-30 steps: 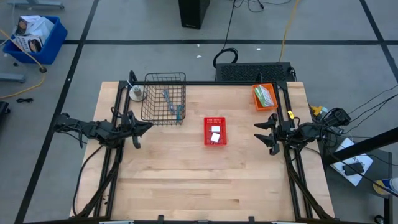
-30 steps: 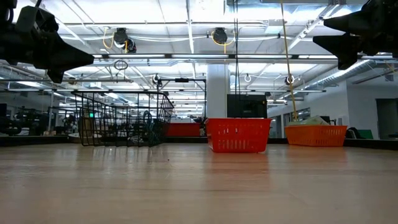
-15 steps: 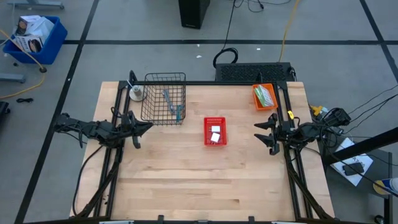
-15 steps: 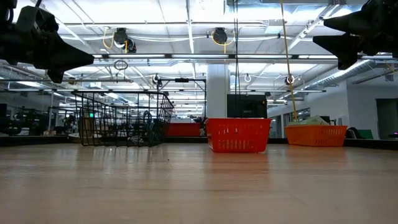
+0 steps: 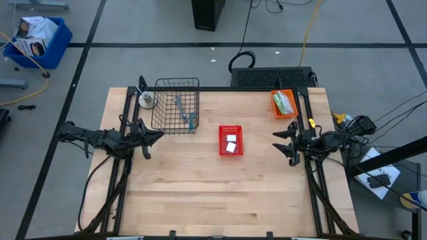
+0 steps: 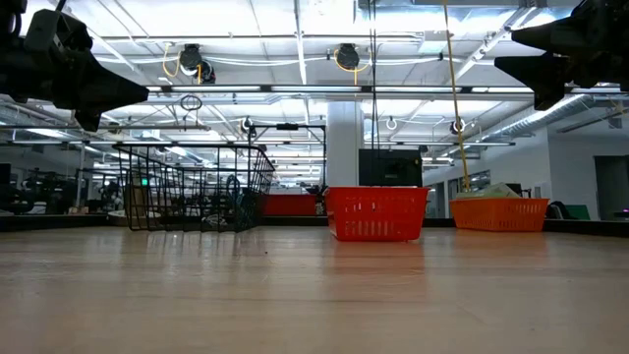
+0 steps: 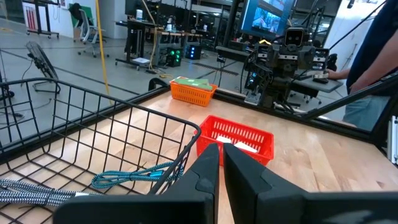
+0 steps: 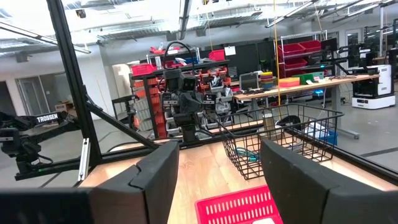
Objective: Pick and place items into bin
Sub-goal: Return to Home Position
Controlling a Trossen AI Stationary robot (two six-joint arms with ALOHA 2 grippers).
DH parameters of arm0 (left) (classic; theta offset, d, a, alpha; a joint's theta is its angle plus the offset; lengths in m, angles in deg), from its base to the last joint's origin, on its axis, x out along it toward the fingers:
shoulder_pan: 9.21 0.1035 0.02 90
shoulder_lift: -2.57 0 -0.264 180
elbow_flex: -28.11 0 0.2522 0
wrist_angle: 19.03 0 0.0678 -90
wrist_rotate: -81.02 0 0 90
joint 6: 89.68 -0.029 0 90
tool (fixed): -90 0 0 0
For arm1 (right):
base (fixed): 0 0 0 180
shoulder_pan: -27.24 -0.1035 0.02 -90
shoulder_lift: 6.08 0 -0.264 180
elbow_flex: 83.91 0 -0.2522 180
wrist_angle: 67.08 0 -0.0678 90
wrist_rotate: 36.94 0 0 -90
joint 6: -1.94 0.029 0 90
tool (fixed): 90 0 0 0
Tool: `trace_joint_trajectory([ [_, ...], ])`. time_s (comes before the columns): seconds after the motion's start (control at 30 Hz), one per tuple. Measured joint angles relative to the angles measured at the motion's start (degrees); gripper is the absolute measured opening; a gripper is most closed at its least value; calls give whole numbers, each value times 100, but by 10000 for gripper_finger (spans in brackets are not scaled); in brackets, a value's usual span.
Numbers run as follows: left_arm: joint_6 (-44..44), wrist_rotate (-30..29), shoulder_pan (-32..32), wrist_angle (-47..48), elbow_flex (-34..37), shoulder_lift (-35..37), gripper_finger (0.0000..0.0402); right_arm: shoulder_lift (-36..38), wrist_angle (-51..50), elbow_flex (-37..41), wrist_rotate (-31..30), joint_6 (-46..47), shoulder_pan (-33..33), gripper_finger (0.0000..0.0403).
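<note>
A black wire basket [image 5: 175, 105] stands at the table's far left. Inside it lie a teal cable [image 5: 191, 120] and a grey cable [image 5: 179, 105]; the left wrist view shows the teal cable [image 7: 134, 176] on the basket floor. A small red bin [image 5: 231, 140] at mid-table holds two white pieces [image 5: 231, 143]. An orange bin [image 5: 283, 104] at the far right holds printed packets [image 5: 285, 101]. My left gripper [image 5: 152, 137] hovers shut near the basket's near side. My right gripper [image 5: 283, 144] hovers open at the right edge.
A white round object [image 5: 145, 100] sits left of the wire basket. Black frame rails [image 5: 127, 167] run along both table sides. Bare wood [image 5: 220, 193] fills the table's near half. A person [image 7: 373, 56] stands beyond the table in the left wrist view.
</note>
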Motion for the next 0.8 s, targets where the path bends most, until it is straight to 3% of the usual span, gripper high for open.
trace_joint_trajectory([
  [0.8, -2, -1, 0, 0, 0, 0, 26, -1, -1, 0, 0, -1, 1, 217],
])
